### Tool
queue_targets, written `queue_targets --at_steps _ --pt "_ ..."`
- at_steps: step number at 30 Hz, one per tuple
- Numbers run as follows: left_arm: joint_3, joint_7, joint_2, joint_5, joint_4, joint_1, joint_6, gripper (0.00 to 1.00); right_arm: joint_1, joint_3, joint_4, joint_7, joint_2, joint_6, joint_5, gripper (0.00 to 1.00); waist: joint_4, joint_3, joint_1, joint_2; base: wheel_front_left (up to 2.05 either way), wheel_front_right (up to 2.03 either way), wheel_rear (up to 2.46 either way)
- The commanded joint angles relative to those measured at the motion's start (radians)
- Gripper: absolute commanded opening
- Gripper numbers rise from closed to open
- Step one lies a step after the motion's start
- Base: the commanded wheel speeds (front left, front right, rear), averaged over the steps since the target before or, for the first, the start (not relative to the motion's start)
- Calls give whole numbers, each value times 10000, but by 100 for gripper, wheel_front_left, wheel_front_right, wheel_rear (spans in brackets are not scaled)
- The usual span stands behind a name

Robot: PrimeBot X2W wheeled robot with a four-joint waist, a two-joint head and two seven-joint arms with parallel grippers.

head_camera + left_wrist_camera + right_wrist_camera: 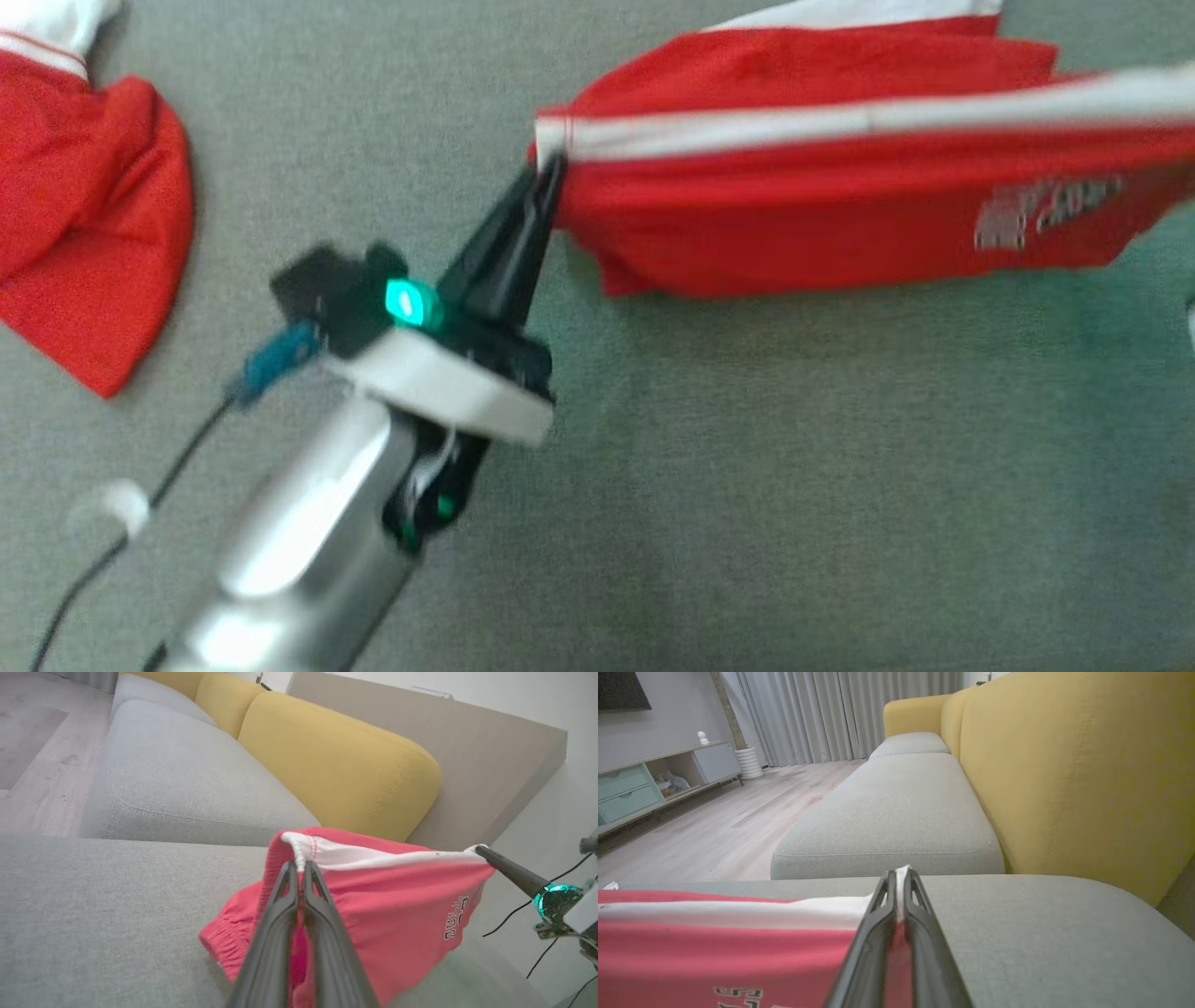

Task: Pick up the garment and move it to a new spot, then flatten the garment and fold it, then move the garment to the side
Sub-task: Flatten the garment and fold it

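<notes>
Red garment [387, 905] above grey sofa seat [901, 812]; floor [714, 826] seemingly wooden.

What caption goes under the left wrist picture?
Left pincer and right pincer hold the red garment stretched by its white band over the grey sofa.

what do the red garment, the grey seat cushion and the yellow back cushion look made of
Red garment: thin matte knit, probably polyester jersey; it drapes limply and one edge is gathered elastic.
Grey seat cushion: matte woven upholstery fabric, fine weave and a stitched seam showing.
Yellow back cushion: seemingly similar matte woven cloth, faint grain visible.
</notes>
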State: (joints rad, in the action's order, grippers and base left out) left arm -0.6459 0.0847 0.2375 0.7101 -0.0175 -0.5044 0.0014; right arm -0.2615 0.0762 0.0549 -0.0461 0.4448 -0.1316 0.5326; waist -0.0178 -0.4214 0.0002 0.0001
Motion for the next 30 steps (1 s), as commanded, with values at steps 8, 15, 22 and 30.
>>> queue_targets --at_steps 8,15,22,30 --pt "495 -403 -317 -76 -1395 -1846 35 0 -3195 -1388 -2443 10 627 9 -630 0 334 -1096 -2 -1 0 0 0" --pt "593 -35 -632 -540 -2479 -2533 613 0 -5014 -2637 -4759 991 539 9 -720 0 500 -1428 -2 -1 0 0 0" --pt "478 193 -892 -528 -3107 -2717 506 25 -6254 -3828 -6526 2108 392 9 -340 1 568 -1543 -2 -1 0 0 0" --pt "343 979 -1147 -629 -3569 -2597 362 100 -6586 -4756 -7314 2834 486 9 454 100 650 -1259 -2 -1 0 0 0"
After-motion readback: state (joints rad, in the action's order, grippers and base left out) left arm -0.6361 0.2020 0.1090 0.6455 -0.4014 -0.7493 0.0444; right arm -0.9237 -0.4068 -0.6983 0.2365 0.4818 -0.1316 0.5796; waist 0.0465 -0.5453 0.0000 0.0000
